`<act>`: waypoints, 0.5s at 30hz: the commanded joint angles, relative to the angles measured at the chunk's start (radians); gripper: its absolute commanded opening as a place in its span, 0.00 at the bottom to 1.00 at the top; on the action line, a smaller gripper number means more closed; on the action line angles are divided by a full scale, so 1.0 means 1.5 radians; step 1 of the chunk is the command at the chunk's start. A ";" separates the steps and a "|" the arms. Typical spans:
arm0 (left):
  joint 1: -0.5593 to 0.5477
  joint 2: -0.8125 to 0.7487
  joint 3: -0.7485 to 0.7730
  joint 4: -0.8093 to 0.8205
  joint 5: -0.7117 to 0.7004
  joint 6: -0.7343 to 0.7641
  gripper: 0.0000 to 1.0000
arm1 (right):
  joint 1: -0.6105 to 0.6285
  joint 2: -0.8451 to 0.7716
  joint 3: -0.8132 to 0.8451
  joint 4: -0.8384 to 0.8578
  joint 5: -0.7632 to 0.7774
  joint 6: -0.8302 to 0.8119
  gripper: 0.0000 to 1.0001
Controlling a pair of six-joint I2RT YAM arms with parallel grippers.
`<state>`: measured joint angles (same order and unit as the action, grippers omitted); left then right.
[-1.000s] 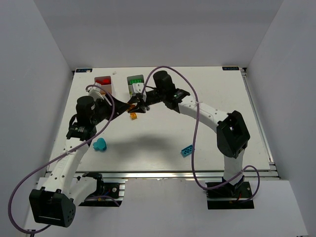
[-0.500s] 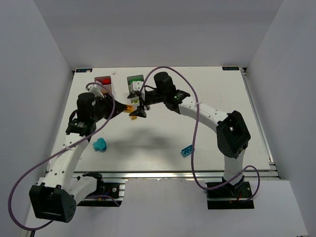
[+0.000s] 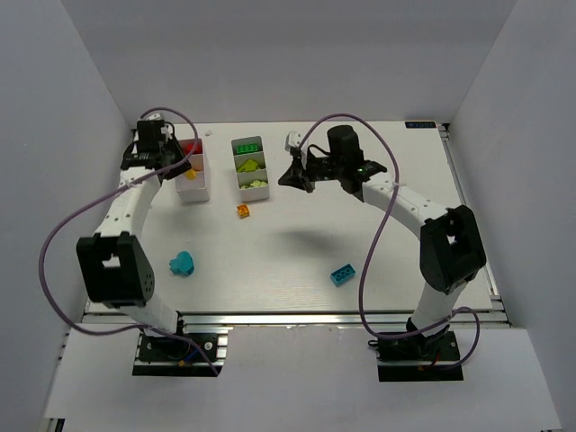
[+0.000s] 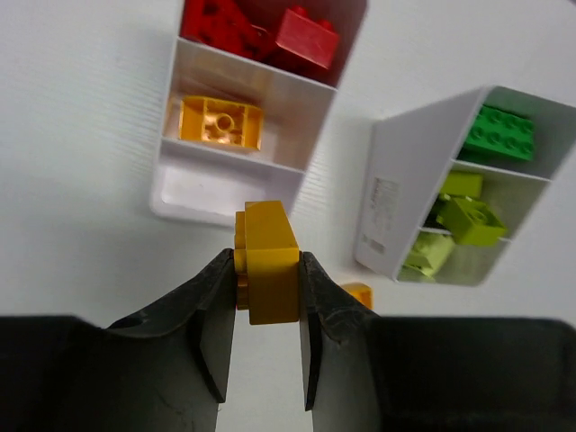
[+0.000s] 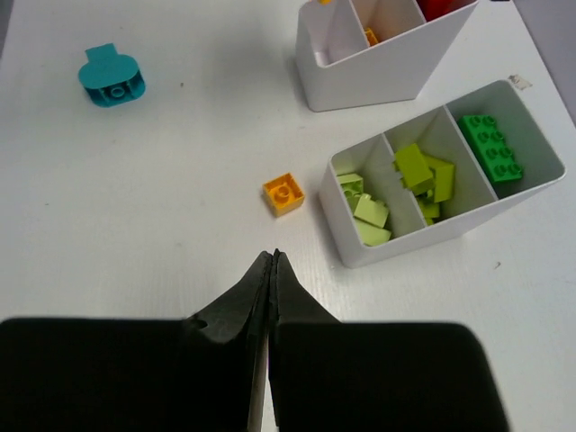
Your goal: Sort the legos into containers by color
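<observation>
Our left gripper (image 4: 266,270) clasps an orange brick (image 4: 268,256) at the left tray's (image 4: 171,193) empty end; we should centre over its middle cell (image 4: 290,135) before releasing. Our right gripper (image 5: 272,270) is closed, empty.

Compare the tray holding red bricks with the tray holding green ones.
The red-brick tray holds red bricks and one orange brick; the green-brick tray holds a green brick and lime bricks. The red-brick tray's near compartment looks empty; the green-brick tray has all three filled. Both are white with three compartments in a row.
</observation>
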<state>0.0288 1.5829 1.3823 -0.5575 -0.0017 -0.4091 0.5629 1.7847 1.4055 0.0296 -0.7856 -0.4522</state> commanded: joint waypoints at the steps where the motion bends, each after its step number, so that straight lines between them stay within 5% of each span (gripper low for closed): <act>1: 0.008 0.042 0.074 -0.013 -0.031 0.067 0.11 | 0.001 -0.063 -0.044 0.002 -0.023 -0.007 0.00; 6: 0.012 0.111 0.160 -0.021 -0.031 0.092 0.11 | -0.012 -0.081 -0.066 -0.007 -0.031 -0.007 0.00; 15: 0.019 0.145 0.164 -0.003 0.000 0.095 0.13 | -0.023 -0.077 -0.064 -0.014 -0.039 -0.006 0.00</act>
<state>0.0498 1.8107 1.6138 -0.5819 -0.0200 -0.2852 0.5320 1.6936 1.3113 -0.0002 -0.8185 -0.4557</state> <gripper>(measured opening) 0.396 0.006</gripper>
